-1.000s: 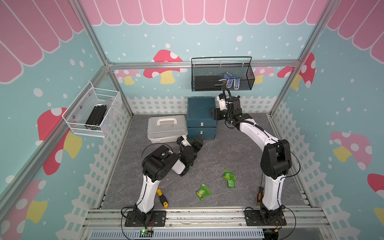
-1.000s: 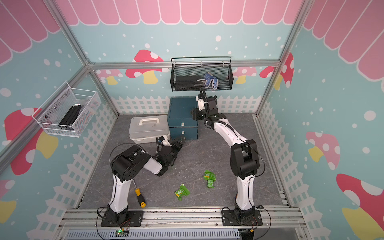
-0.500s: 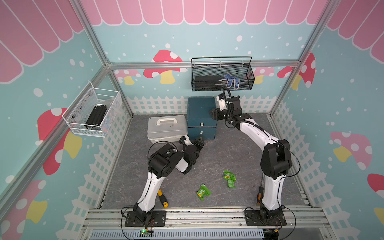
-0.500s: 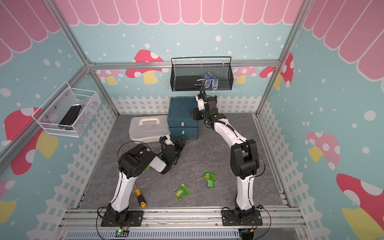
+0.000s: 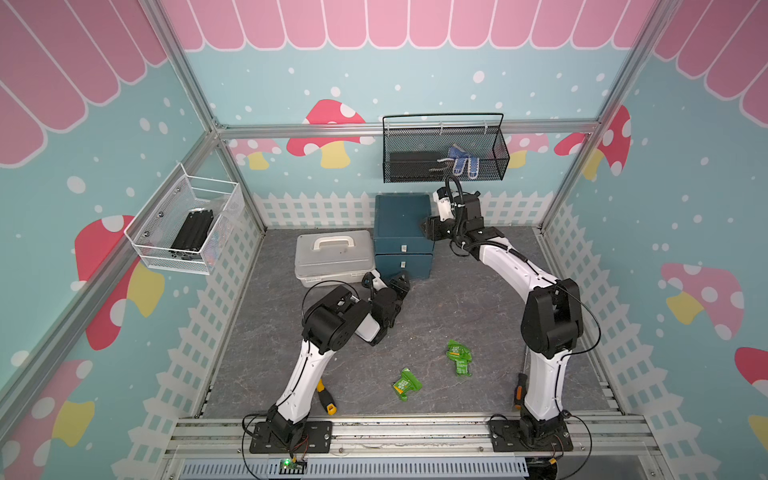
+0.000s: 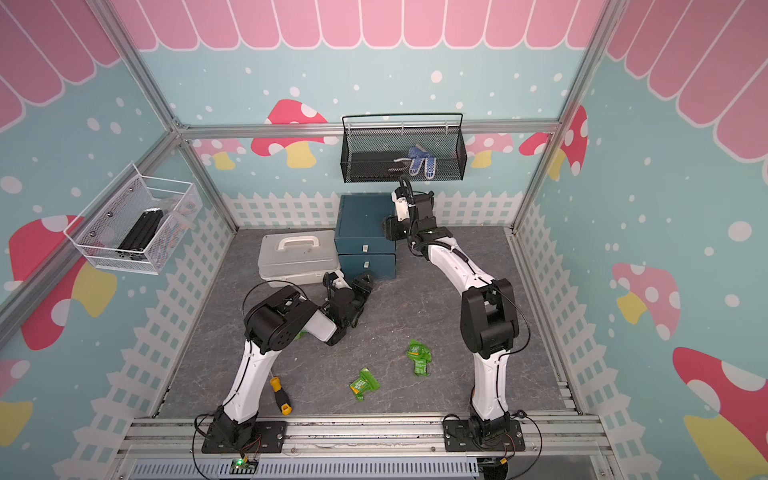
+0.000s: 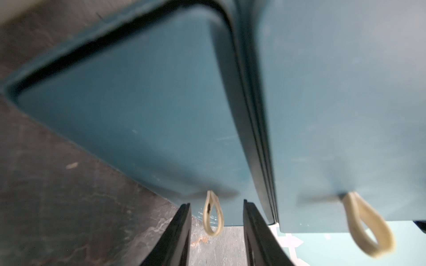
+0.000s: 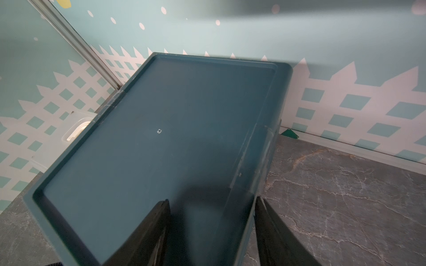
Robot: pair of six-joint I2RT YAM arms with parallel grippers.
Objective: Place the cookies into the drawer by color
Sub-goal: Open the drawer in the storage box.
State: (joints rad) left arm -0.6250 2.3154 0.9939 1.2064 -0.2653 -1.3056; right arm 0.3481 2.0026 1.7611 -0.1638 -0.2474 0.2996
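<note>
Cookies (image 5: 407, 384) down in lower centre of both top views: green foil packets, loose on grey floor (image 5: 457, 299), well apart from drawer (image 5: 401, 224) up at frame centre. Another green clump (image 5: 459, 357) just right of the first. Judged light, crinkly and soft, likely slick under hard fingers. Best pinched flat across the middle or by a crimped end, and gently.

Drawer fronts all looking shut, so nowhere to drop anything yet. Bottom centre of left wrist view: left gripper (image 7: 216, 203), jaws apart, one on each side of lowest front's white pull tab (image 7: 213, 216), clear gap both sides. Floppy loop, asking for a firm pinch and a straight pull.

Bottom of right wrist view: right gripper (image 8: 212, 200), jaws spread astride cabinet's top side edge; pressing or not, cannot tell. Probably bracing.

Grey lidded case (image 5: 332, 257) just left of drawer. Yellow-handled screwdriver (image 5: 326, 399) at lower left.
</note>
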